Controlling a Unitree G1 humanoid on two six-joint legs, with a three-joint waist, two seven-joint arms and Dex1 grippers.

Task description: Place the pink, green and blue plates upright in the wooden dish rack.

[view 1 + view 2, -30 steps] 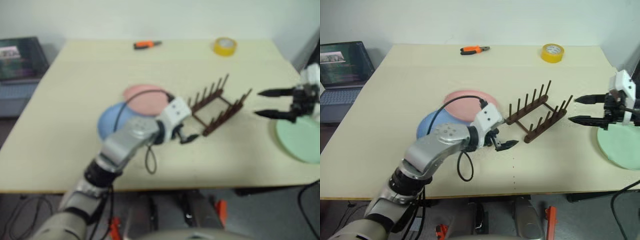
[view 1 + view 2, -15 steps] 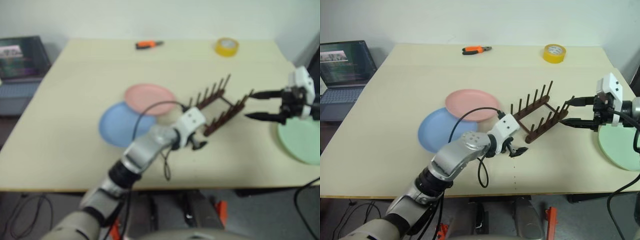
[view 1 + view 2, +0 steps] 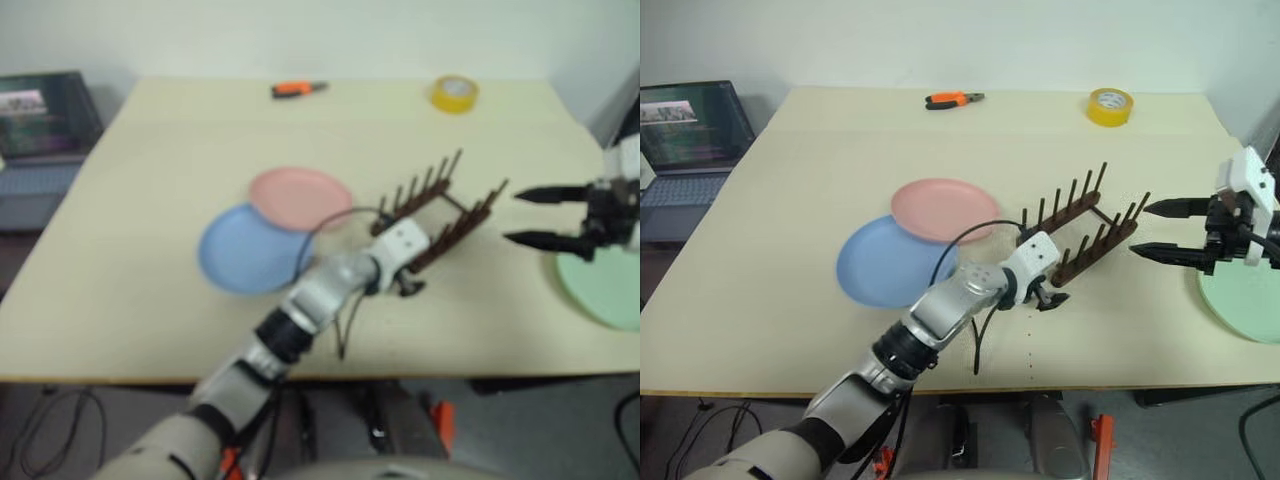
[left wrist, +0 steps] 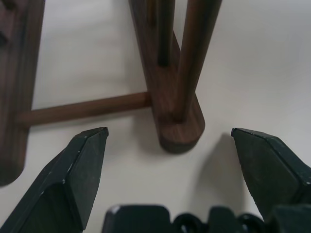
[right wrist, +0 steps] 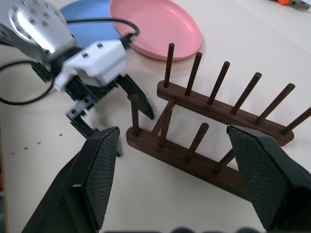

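The pink plate [image 3: 943, 208] lies flat on the table, overlapping the far edge of the blue plate [image 3: 885, 262]. The green plate [image 3: 1245, 300] lies flat at the table's right edge. The wooden dish rack [image 3: 1080, 235] stands empty between them, set at an angle. My left gripper [image 3: 1048, 297] is open, low at the rack's near end, with the rail's tip [image 4: 177, 131] between its fingers, untouched. My right gripper [image 3: 1152, 230] hovers open just right of the rack, over the green plate's left side, with nothing in it.
Orange pliers [image 3: 952, 99] and a yellow tape roll [image 3: 1109, 105] lie near the table's far edge. A laptop [image 3: 685, 125] sits off the table to the left. The left arm's black cable [image 3: 975, 340] loops down onto the table's front part.
My left arm has swung right and lower, off the pink and blue plates, up to the rack's near end. The right gripper has hardly moved. Both grippers stay open.
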